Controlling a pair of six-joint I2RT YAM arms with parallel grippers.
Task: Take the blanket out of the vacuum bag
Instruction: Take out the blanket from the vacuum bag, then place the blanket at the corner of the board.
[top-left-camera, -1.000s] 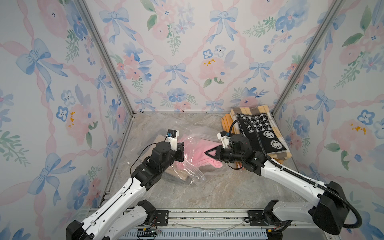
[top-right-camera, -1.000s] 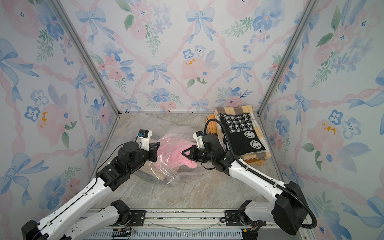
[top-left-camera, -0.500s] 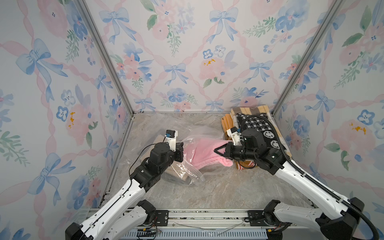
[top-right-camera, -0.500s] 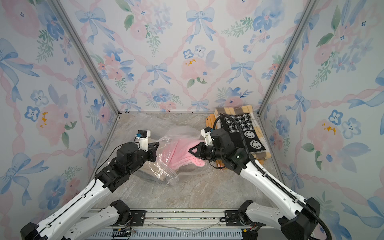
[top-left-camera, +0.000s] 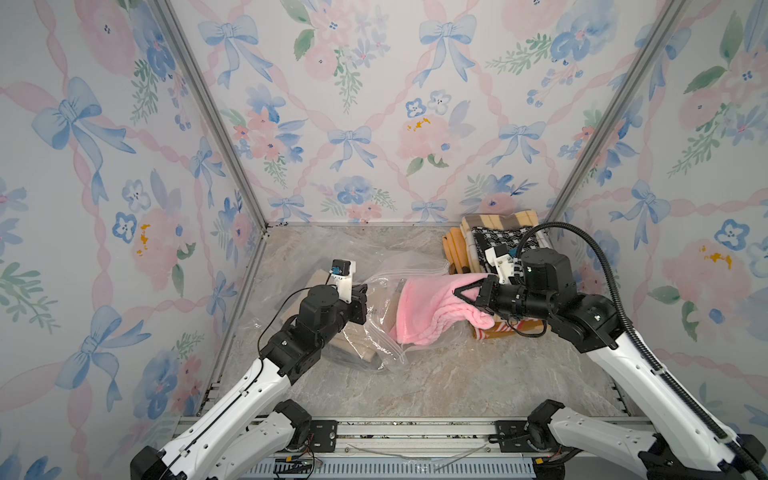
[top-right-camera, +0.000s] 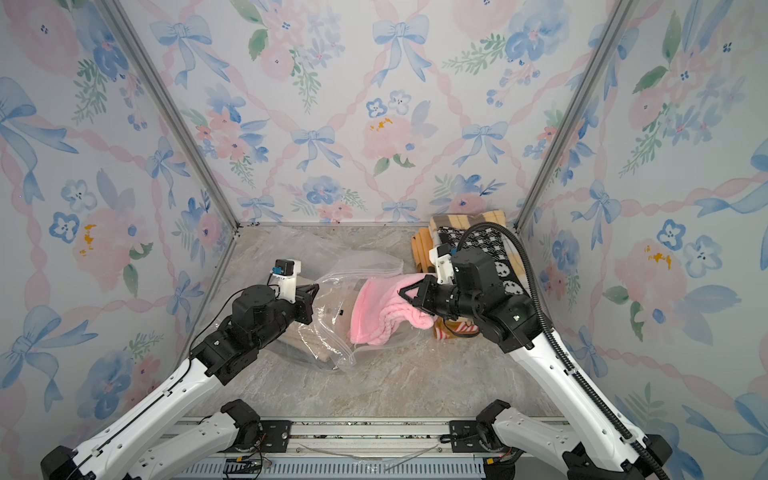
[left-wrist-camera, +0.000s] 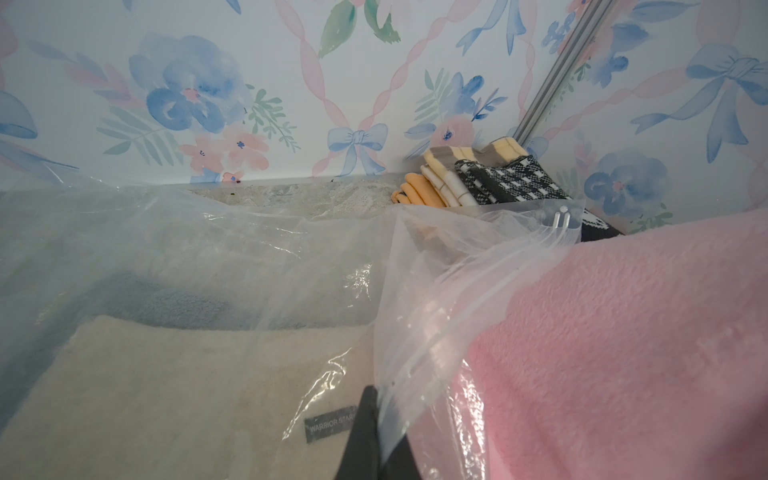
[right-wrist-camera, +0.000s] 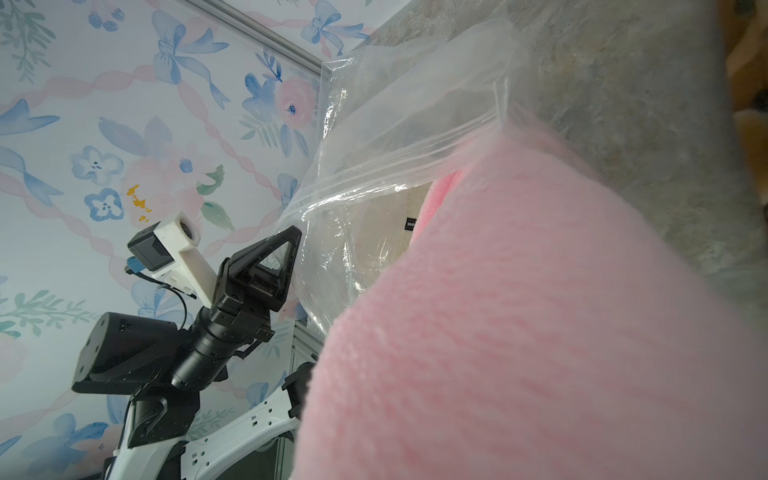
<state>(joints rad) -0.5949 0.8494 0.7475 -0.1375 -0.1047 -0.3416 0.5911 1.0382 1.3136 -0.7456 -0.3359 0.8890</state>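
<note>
A tabletop (top-left-camera: 436, 382) of grey-beige marbled stone is enclosed on three sides by walls (top-left-camera: 374, 104) papered with blue bows, pink ribbons and flowers. The walls are joined by bare metal posts (top-left-camera: 216, 120), and a metal rail (top-left-camera: 415, 432) is fixed along the near edge, where both arms are mounted.

The vacuum bag (top-left-camera: 380, 305) is seen lying crumpled on the left half of the tabletop, with its open zip edge turned toward the middle. A fold of its plastic at the mouth is pinched by the closed left gripper (top-left-camera: 362, 297). A beige blanket (left-wrist-camera: 187, 395) with a small dark label is seen lying flat inside the bag.

The pink blanket (top-left-camera: 428, 307) is held at one end by the right gripper (top-left-camera: 457, 294), whose jaws are closed on the fleece. It is raised above the tabletop and hangs half out of the bag's mouth, its lower end being inside the plastic.

A stack of folded blankets (top-left-camera: 498, 241) is set in the far right corner, just behind the right arm.
</note>
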